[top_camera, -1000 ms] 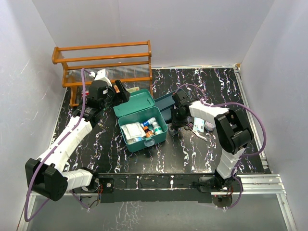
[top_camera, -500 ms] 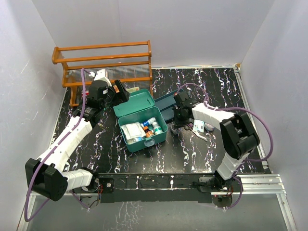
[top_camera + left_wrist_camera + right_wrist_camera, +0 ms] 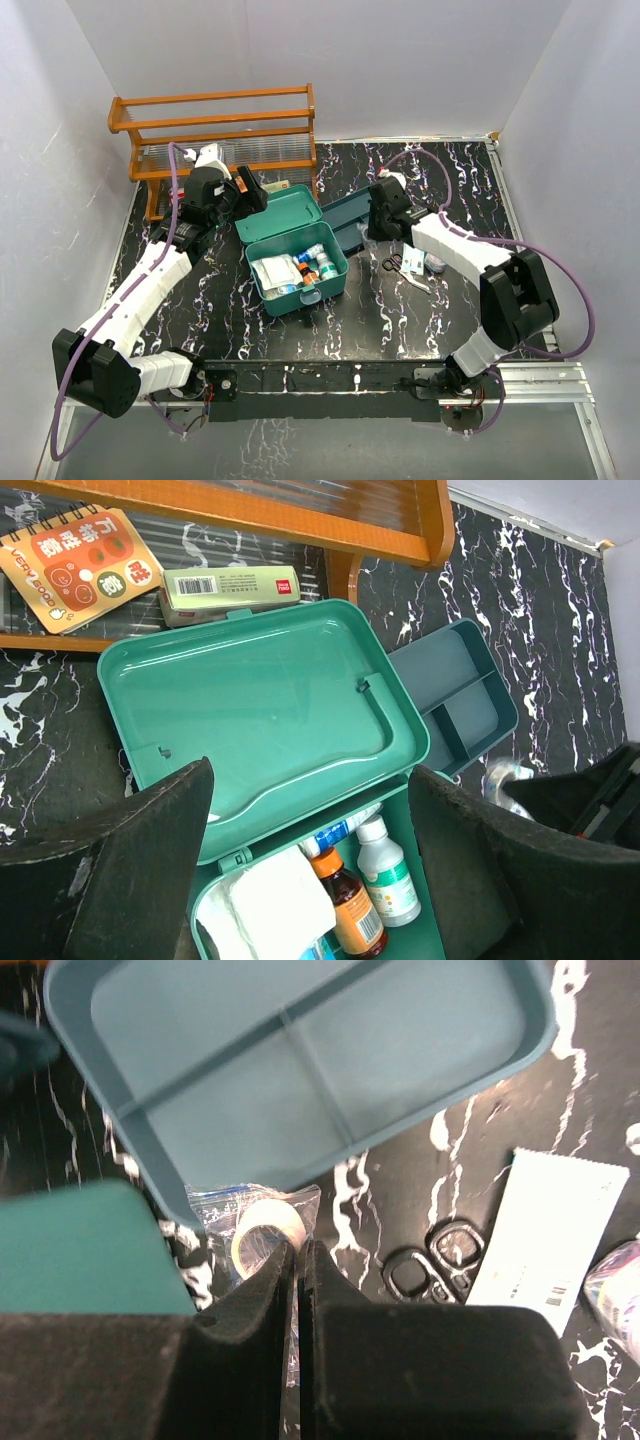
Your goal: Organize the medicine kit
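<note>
Medicine kit [image 3: 290, 300]: teal box, left of centre on the black marbled table [image 3: 440, 180], lid [image 3: 280, 213] thrown back toward the far wooden rack [image 3: 215, 130]. Left gripper [image 3: 250, 190]: hangs over the lid's far-left edge, fingers [image 3: 150, 860] spread wide, nothing between them. Its wrist view lists contents the overhead view only smudges: brown bottle with orange cap [image 3: 345, 910], white bottle with green label [image 3: 385, 875], white folded packet [image 3: 280, 910]; also a spiral notebook [image 3: 75, 565] and a pale green carton [image 3: 230, 583] under the rack. Right gripper [image 3: 383, 222]: above the three-compartment blue tray [image 3: 345, 215], just right of the kit. Only its wrist view shows the jaws together, pinching a clear zip bag [image 3: 262, 1235] holding a tape roll. Near right: black scissors [image 3: 435, 1260], white sachet [image 3: 545, 1240].
</note>
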Available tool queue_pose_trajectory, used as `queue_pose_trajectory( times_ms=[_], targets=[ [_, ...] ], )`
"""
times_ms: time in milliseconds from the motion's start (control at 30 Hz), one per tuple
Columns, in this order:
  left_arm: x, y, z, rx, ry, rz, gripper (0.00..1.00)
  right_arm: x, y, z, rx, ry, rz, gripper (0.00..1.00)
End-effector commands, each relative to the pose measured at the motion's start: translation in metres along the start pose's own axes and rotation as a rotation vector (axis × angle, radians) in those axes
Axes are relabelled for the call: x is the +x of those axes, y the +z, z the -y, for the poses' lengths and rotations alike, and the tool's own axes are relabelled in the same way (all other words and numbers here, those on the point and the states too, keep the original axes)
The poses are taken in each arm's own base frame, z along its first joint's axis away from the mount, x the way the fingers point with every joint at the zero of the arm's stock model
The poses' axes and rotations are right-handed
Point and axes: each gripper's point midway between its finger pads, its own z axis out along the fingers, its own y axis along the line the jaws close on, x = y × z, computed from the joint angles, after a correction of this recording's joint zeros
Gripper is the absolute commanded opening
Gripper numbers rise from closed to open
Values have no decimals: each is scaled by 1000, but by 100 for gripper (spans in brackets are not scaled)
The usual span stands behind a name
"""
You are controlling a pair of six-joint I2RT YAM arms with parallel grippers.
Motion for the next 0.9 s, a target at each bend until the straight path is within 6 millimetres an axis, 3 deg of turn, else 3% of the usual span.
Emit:
queue_pose_trajectory(
  times_ms=[0,200,633,867],
  targets=[
    [-12,-5,0,-12,11,31,77,-65,2,14,167,194,203,0],
    [-15,-5,0,-19,17,34,78,-69,21,42,318,398,196,0],
    [-15,-9,-2,-22,10,34,78,-59,71,51,448,561,137,0],
    [-13,-10,-3,-26,9,31,78,-50,79,64,538,653,124,0]
  ],
)
